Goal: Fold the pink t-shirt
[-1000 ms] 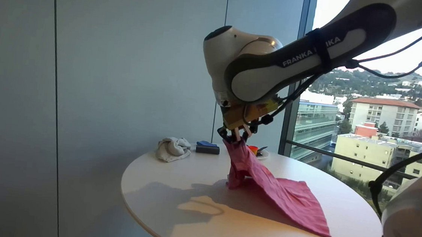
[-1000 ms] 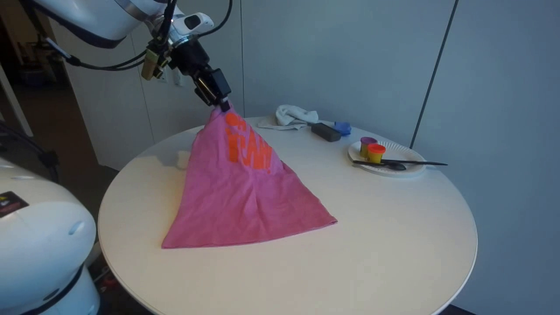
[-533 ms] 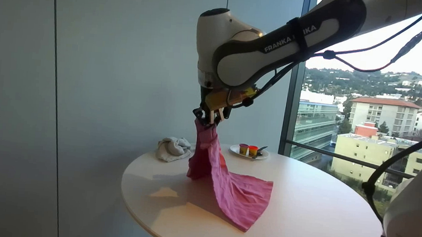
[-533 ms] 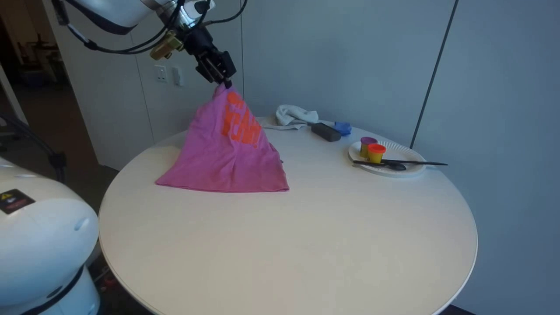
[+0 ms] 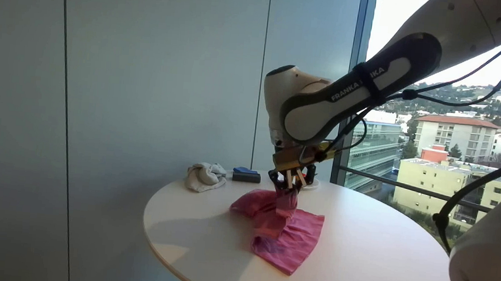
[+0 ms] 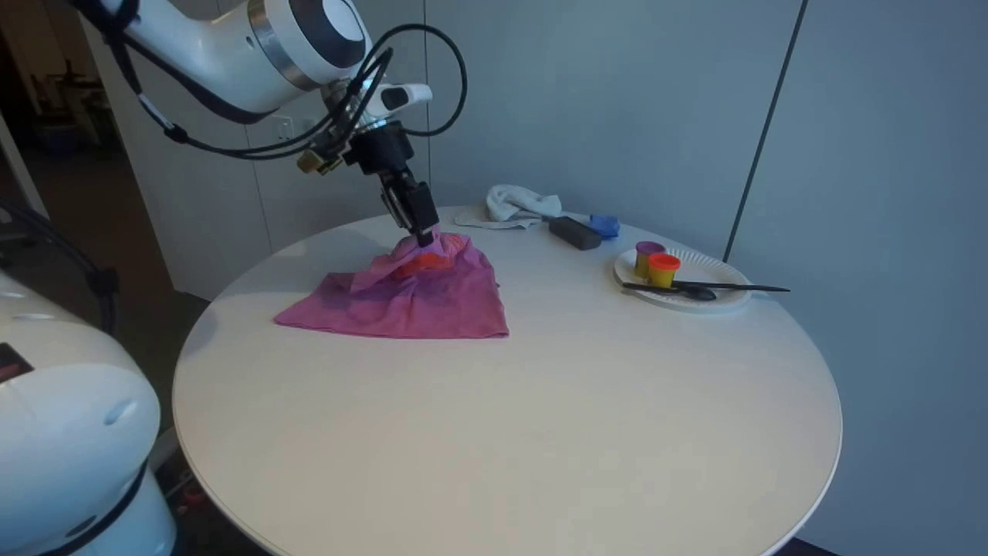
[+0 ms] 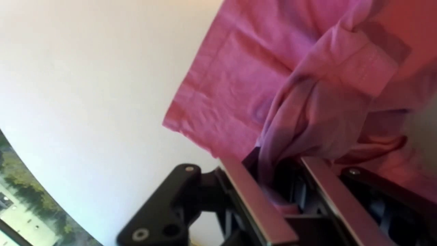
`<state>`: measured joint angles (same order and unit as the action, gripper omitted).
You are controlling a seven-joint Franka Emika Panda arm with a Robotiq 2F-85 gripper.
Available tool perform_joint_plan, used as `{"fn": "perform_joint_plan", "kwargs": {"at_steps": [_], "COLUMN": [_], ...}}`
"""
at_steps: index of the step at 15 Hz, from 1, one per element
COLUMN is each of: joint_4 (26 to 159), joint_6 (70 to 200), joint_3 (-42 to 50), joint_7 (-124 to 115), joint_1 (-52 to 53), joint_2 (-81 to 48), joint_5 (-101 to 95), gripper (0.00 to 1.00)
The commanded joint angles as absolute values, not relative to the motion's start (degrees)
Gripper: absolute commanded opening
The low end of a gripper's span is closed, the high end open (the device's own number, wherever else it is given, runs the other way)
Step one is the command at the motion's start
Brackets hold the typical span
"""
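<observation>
The pink t-shirt (image 6: pixel 432 309) lies bunched on the round table, its front hem spread flat. Orange print (image 6: pixel 424 263) shows partly among the folds. In an exterior view the shirt (image 5: pixel 301 238) rises in a short column to my gripper (image 5: pixel 289 189), with one part spread toward the wall side. My gripper (image 6: pixel 424 238) is low over the shirt's back part. In the wrist view a gathered fold of the shirt (image 7: pixel 228 92) runs up between the fingertips of my gripper (image 7: pixel 269 164), which is shut on it. The shirt's underside is hidden.
On the white table (image 6: pixel 587 440), a grey cloth (image 6: pixel 521 205), a black box (image 6: pixel 574 232) and a blue item (image 6: pixel 604 225) stand near the wall. A paper plate (image 6: pixel 729 272) holds two small tubs (image 6: pixel 664 270), a spoon (image 6: pixel 695 293) and a dark utensil (image 6: pixel 760 289).
The shirt was first dragged toward the wall and lifted. Since half a second ago my gripper has come down toward the window side, and the hanging shirt has collapsed into folds. The hem stayed in place.
</observation>
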<state>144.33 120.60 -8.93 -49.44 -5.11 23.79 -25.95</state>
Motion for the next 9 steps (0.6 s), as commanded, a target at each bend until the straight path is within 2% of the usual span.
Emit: {"fn": "perform_joint_plan", "kwargs": {"at_steps": [1,8,9], "joint_4": [146.30,145.88,145.62], "joint_6": [116.65,117.58,117.36], "joint_3": [-10.71,-8.88,-8.65], "joint_7": [-58.53,-60.88,-60.83], "joint_1": [-6.70,-3.53,-3.25], "joint_2": [20.11,13.70,13.12], "joint_5": [-27.11,-23.23,-22.24], "gripper": [0.08,0.08,0.35]}}
